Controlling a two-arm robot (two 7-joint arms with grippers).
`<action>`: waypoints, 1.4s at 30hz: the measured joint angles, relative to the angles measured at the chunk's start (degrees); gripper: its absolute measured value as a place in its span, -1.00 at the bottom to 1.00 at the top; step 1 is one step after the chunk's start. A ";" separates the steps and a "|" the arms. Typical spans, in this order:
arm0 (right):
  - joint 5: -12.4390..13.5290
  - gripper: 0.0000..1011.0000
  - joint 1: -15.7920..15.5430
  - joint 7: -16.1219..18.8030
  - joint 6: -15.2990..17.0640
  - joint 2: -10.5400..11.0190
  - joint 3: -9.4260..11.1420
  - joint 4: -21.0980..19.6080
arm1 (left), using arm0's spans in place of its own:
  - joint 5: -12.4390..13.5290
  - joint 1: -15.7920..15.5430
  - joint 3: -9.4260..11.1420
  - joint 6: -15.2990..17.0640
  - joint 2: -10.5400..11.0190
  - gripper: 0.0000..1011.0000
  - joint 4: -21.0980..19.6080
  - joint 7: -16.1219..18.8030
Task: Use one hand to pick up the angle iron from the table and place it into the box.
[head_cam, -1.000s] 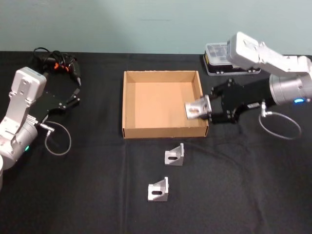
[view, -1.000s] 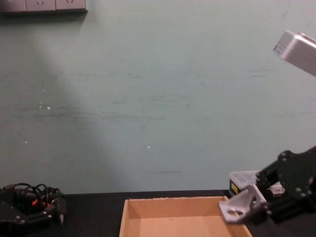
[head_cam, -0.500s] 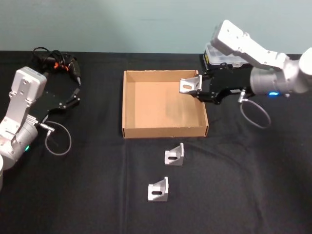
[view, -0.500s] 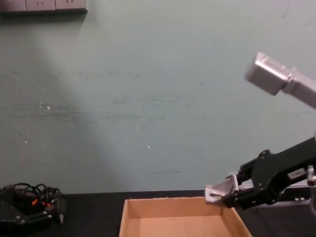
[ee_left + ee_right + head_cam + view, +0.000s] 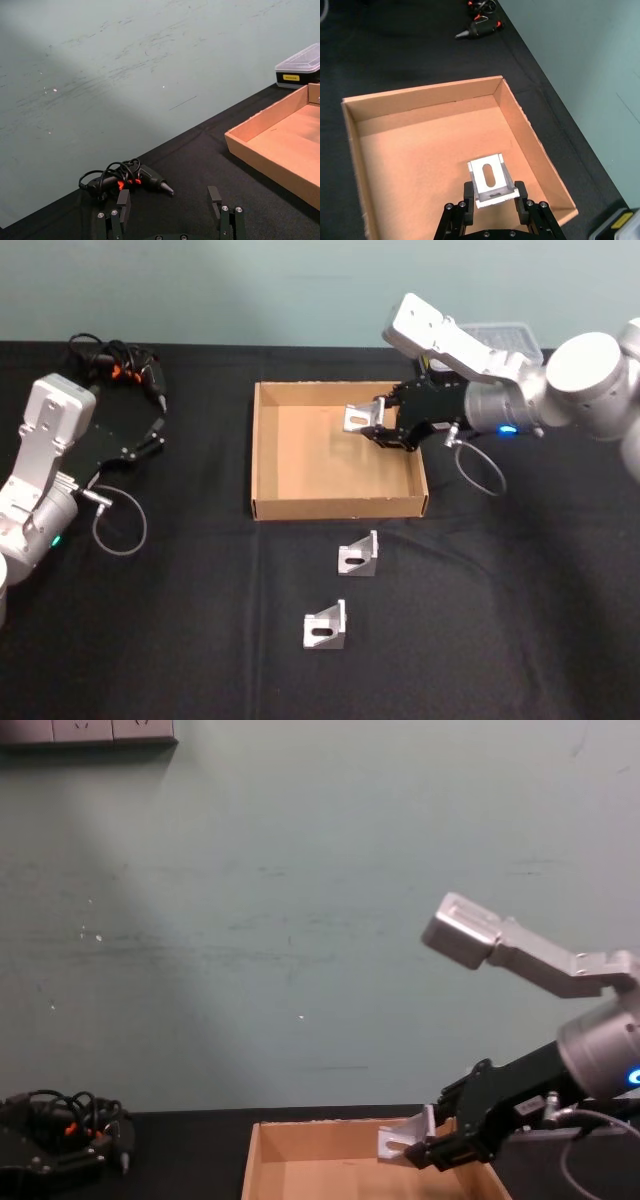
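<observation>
Right gripper: the dark right gripper (image 5: 380, 428) on its silver-grey arm is clenched on a silver L-shaped metal angle iron (image 5: 358, 417), one finger on each side of the slotted plate in the right wrist view (image 5: 490, 180).

Where the angle iron is: over the far right part of the wide shallow tan cardboard box (image 5: 340, 508), inside its walls and held clear of the floor. In the chest view the angle iron (image 5: 405, 1145) sits about level with the box's far rim (image 5: 340, 1125).

Change over the last second: a second ago the gripper carried the piece at the box's near right corner. Half a second ago it was at the far right corner. Now it has gone further left, past the right wall, and is lower in the chest view. The silver casing has swung left with it.

On the table: two more silver angle irons, one (image 5: 358, 557) just near of the box and one (image 5: 325, 627) nearer still, lie on the flat matte black table (image 5: 500, 620) where they were.

Left gripper: the left gripper (image 5: 152, 438) is parked at far left as before, fingers spread apart (image 5: 169, 202).

Far edge: a black corded tool (image 5: 120, 370) lies at far left, and a small black case with a clear lid (image 5: 300, 67) beyond the box at right.
</observation>
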 joint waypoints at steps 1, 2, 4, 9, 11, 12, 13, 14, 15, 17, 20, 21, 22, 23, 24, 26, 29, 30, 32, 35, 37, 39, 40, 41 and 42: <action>-0.28 -0.03 0.37 0.00 -0.27 -0.62 -0.12 1.03 | 0.00 0.00 0.00 0.00 0.00 0.98 0.00 0.00; -0.78 -0.03 1.09 0.04 -0.84 -1.77 -0.32 3.04 | 0.00 0.00 0.00 0.00 0.00 0.98 0.00 0.00; -1.13 -0.03 1.68 0.07 -1.30 -2.74 -0.40 4.74 | 0.00 0.00 0.00 0.00 0.00 0.98 0.00 0.00; -2.08 -0.03 3.42 0.15 -2.74 -5.60 -0.28 10.07 | 0.00 0.00 0.00 0.00 0.00 0.98 0.00 0.00; -2.44 -0.03 3.99 0.17 -3.23 -6.52 -0.12 11.97 | 0.00 0.00 0.00 0.00 0.00 0.98 0.00 0.00; -2.55 -0.03 4.18 0.20 -3.38 -6.84 -0.05 12.57 | 0.00 0.00 0.00 0.00 0.00 0.98 0.00 0.00; -2.67 -0.03 4.32 0.22 -3.49 -7.04 -0.01 13.04 | 0.00 0.00 0.00 0.00 0.00 0.98 0.00 0.00; -2.89 -0.03 4.60 0.35 -3.71 -7.52 0.09 14.08 | 0.00 0.00 0.00 0.00 0.00 0.98 0.00 0.00; -3.01 -0.03 4.70 0.43 -3.78 -7.73 0.14 14.51 | 0.00 0.00 0.00 0.00 0.00 0.98 0.00 0.00; -3.33 -0.03 4.89 0.54 -3.94 -8.18 0.32 15.59 | 0.00 0.00 0.00 0.00 0.00 0.98 0.00 0.00; -3.63 -0.03 5.01 0.61 -4.11 -8.53 0.56 16.43 | 0.00 0.00 0.00 0.00 0.00 0.98 0.00 0.00; -3.78 -0.03 5.01 0.73 -4.15 -8.65 0.69 16.73 | 0.00 0.00 0.00 0.00 0.00 0.98 0.00 0.00; -3.84 -0.03 5.02 0.82 -4.15 -8.69 0.75 16.81 | 0.00 0.00 0.00 0.00 0.00 0.98 0.00 0.00; -3.93 -0.03 5.02 0.90 -4.15 -8.72 0.83 16.92 | 0.00 0.00 0.00 0.00 0.00 0.98 0.00 0.00; -4.03 -0.03 5.02 0.97 -4.16 -8.74 0.91 17.00 | 0.00 0.00 0.00 0.00 0.00 0.98 0.00 0.00; -4.42 0.05 5.00 1.26 -4.26 -8.84 1.18 17.23 | 0.00 0.00 0.00 0.00 0.00 0.98 0.00 0.00; -4.68 0.20 4.97 1.47 -4.33 -8.93 1.43 17.36 | 0.00 0.00 0.00 0.00 0.00 0.98 0.00 0.00; -4.74 0.24 4.95 1.52 -4.33 -8.97 1.53 17.40 | 0.00 0.00 0.00 0.00 0.00 0.98 0.00 0.00; -4.88 0.35 4.94 1.87 -4.31 -9.08 1.83 17.54 | 0.00 0.00 0.00 0.00 0.00 0.98 0.00 0.00; -5.07 0.53 4.94 2.36 -4.14 -9.26 2.19 17.74 | 0.00 0.00 0.00 0.00 0.00 0.98 0.00 0.00; -5.16 0.68 4.84 2.46 -3.95 -9.30 2.56 17.64 | 0.00 0.00 0.00 0.00 0.00 0.98 0.00 0.00; -5.25 0.75 4.72 2.47 -3.81 -9.30 2.86 17.43 | 0.00 0.00 0.00 0.00 0.00 0.98 0.00 0.00; -5.28 0.85 4.65 2.45 -3.74 -9.29 3.03 17.24 | 0.00 0.00 0.00 0.00 0.00 0.98 0.00 0.00; -5.29 0.86 4.44 2.40 -3.58 -9.25 3.45 16.74 | 0.00 0.00 0.00 0.00 0.00 0.98 0.00 0.00; -5.29 0.91 4.33 2.35 -3.50 -9.22 3.64 16.49 | 0.00 0.00 0.00 0.00 0.00 0.98 0.00 0.00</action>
